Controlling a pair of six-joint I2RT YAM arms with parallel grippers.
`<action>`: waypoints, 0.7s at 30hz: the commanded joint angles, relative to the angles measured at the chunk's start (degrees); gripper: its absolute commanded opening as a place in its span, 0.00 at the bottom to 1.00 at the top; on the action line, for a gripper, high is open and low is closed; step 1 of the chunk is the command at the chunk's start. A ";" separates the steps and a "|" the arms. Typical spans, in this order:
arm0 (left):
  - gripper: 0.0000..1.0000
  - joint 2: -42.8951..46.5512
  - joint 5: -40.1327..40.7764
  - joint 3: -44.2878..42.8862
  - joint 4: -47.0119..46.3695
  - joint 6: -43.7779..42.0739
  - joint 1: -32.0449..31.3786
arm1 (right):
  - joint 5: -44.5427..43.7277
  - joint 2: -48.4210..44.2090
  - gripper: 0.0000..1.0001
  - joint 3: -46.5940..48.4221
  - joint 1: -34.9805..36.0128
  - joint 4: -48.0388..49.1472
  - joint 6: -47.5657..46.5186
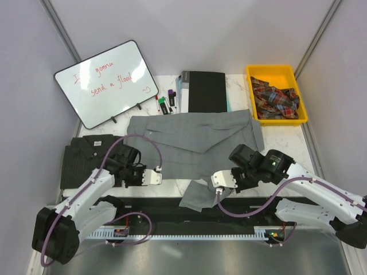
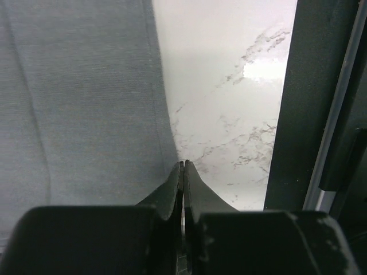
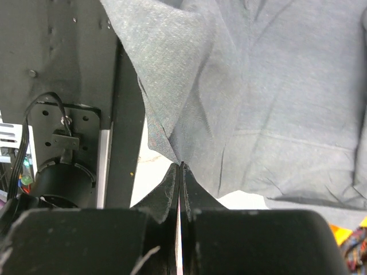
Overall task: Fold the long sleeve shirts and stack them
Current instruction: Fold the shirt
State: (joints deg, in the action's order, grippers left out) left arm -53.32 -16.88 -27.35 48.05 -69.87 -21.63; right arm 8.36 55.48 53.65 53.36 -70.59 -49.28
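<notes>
Fold in hand: your right tool point(image 1: 214, 181) pinches the grey shirt point(image 1: 189, 137) at its hem, your left tool is by its edge; next, lift evenly.

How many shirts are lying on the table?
2: a grey shirt spread in the middle, a dark striped shirt folded at the left. Plaid cloth in the yellow bin might be another.

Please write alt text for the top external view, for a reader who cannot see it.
A grey shirt lies spread over the middle of a white marble table, with the left gripper and the right gripper at its near edge. A folded dark striped shirt lies at the left; a whiteboard, markers, black book and yellow bin stand behind.
</notes>
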 commanded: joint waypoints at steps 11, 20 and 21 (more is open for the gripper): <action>0.41 -5.30 5.54 -1.48 1.61 -5.10 0.80 | -1.24 -0.38 0.00 2.25 -1.60 -1.83 0.59; 0.21 -8.90 7.83 3.18 -6.48 -8.79 1.24 | -1.07 -0.73 0.00 2.16 -2.21 -2.01 0.58; 0.17 -9.17 7.92 3.62 -7.26 -9.14 1.32 | -0.98 -0.64 0.00 2.25 -2.30 -2.01 0.67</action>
State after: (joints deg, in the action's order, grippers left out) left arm -60.47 -10.52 -27.83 45.39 -73.71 -20.62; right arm 7.42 55.20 54.06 51.42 -71.64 -49.10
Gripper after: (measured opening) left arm 0.245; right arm 0.007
